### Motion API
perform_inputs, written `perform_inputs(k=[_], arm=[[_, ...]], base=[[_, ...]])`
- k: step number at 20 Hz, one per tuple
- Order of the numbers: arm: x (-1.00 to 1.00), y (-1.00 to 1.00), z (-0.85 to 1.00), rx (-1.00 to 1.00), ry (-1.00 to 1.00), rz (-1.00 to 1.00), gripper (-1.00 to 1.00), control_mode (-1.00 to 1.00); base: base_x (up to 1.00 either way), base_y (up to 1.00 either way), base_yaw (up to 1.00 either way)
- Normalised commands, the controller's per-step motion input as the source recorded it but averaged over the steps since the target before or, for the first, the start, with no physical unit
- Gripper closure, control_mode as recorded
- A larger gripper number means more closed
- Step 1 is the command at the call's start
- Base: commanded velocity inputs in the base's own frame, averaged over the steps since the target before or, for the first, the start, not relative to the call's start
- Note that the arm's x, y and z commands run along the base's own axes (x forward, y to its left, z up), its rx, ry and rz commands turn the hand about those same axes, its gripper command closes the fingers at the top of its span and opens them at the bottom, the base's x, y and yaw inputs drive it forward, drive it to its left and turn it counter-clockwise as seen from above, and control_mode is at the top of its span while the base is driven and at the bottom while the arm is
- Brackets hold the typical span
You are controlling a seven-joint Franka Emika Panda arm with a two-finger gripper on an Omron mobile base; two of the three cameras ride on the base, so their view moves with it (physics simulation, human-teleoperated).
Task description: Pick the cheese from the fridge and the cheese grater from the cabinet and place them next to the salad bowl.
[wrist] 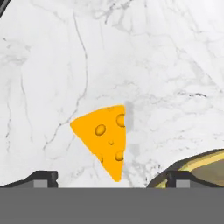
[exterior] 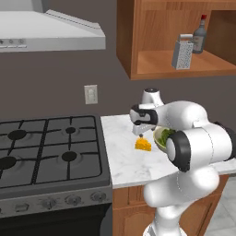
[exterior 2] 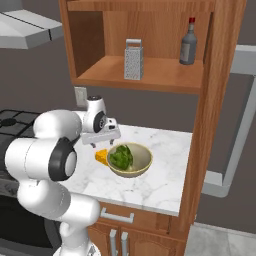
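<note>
The cheese (exterior: pixel 143 145) (exterior 2: pixel 101 156) (wrist: pixel 107 138), a yellow-orange wedge, lies on the white marble counter (exterior: pixel 120 156) just left of the salad bowl (exterior: pixel 160 140) (exterior 2: pixel 145 161) (wrist: pixel 205 159). My gripper (exterior: pixel 139 133) (exterior 2: pixel 103 142) (wrist: pixel 111 177) hangs right above the wedge and is open. Its fingertips (wrist: pixel 41 177) stand wide on either side and do not touch the cheese. The grey cheese grater (exterior: pixel 182 54) (exterior 2: pixel 133 60) stands upright on the shelf of the wooden cabinet (exterior: pixel 126 41) (exterior 2: pixel 165 77) above the counter. A grey frame (exterior 2: pixel 243 100) at the right may belong to the fridge; I cannot tell.
A dark bottle with a red cap (exterior: pixel 199 34) (exterior 2: pixel 188 42) stands on the shelf right of the grater. A gas stove (exterior: pixel 46 147) borders the counter on the left, under a range hood (exterior: pixel 50 30). A wooden post (exterior 2: pixel 212 110) bounds the counter on the right.
</note>
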Motion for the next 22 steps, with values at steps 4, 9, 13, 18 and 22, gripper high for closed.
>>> perform_inputs(k=[4,9,13,18,22], arm=[[-0.12,-0.07,0.44,0.0,-0.06,0.0,-1.0,-1.0],[-0.26,-0.25,0.47,0.0,-0.08,-0.01,-1.0,-1.0],[-0.21,-0.27,0.51,0.02,-0.03,-0.07,-1.0,-1.0],[-0.13,-0.29,0.57,0.11,0.0,-0.11,-1.0,-1.0],[-0.12,-0.3,0.59,0.12,0.0,-0.16,-1.0,-1.0]], base=[[0.0,0.0,0.0],[0.0,0.0,0.0],[0.0,0.0,0.0],[0.0,0.0,0.0],[0.0,0.0,0.0]])
